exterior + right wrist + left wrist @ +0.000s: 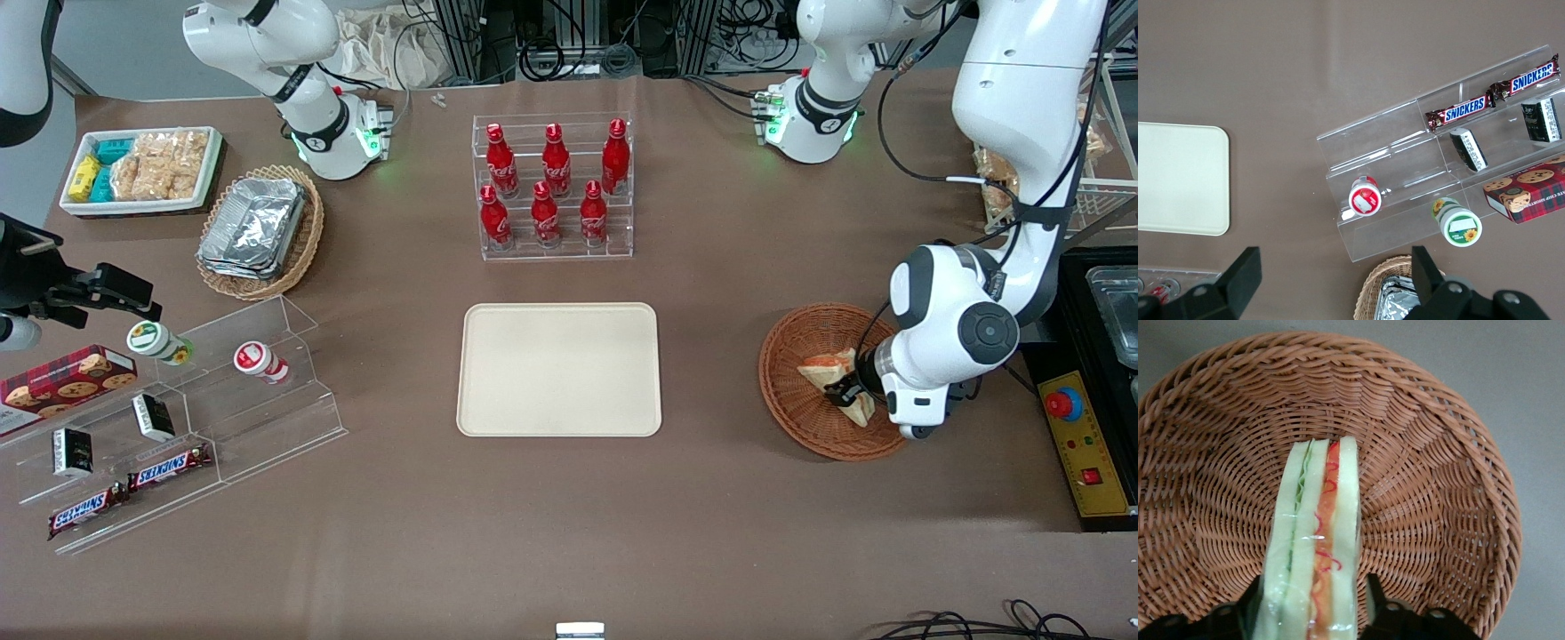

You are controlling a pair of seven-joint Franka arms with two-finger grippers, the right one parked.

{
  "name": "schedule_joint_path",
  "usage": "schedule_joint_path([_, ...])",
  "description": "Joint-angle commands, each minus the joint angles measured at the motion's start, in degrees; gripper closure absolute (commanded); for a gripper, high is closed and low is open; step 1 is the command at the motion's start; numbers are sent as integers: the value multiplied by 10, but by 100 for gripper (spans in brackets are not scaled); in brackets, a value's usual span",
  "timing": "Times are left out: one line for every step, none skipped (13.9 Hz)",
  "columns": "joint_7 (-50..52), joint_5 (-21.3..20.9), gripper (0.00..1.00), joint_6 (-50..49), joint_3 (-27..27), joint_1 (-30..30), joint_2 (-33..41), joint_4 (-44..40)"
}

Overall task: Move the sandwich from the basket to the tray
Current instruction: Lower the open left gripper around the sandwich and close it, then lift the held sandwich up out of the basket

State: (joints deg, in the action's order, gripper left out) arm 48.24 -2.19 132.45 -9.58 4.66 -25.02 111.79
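The sandwich (825,366) stands on edge in the round reddish-brown wicker basket (787,396), toward the working arm's end of the table. It is a pale bread wedge with red-orange and green filling (1315,520). My left gripper (845,392) is down inside the basket (1425,453). Its black fingers (1373,587) straddle the sandwich, one on each side. A thin gap shows at one finger, so the gripper (1315,583) is open around the wedge. The beige tray (558,369) lies flat at the table's middle with nothing on it.
An acrylic rack of red bottles (553,187) stands farther from the front camera than the tray. A control box with a red button (1077,444) sits beside the basket. Toward the parked arm's end are a stepped acrylic shelf of snacks (178,418) and an oval basket of foil containers (258,229).
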Motion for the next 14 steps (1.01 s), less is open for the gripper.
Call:
schedule_joint_path([24, -4, 100, -4, 0, -3, 1, -10])
schedule_joint_path([26, -4, 100, -7, 0, -3, 2, -16])
schedule_joint_path([26, -4, 100, -12, 0, -3, 5, -28])
schedule_joint_path([33, -4, 100, -36, 0, -3, 11, -42])
schedule_joint_path([37, -4, 100, -82, 0, -3, 18, -74])
schedule_joint_path([33, -4, 100, -144, -1, -4, 20, -115])
schedule_joint_path([30, -4, 100, -207, -2, -4, 21, -163])
schedule_joint_path([30, -2, 100, -261, -3, -4, 18, -212])
schedule_joint_path([29, -1, 100, -307, -3, -8, 20, -257])
schedule_joint_path([16, 3, 100, -357, -5, -11, 20, -303])
schedule_joint_path([-30, 5, 100, -401, -16, -11, 20, -344])
schedule_joint_path([-90, 6, 100, -430, -32, -11, 20, -375])
schedule_joint_path([-135, 7, 100, -440, -47, -11, 20, -390])
schedule_joint_path([-147, 7, 100, -439, -74, -11, 20, -391])
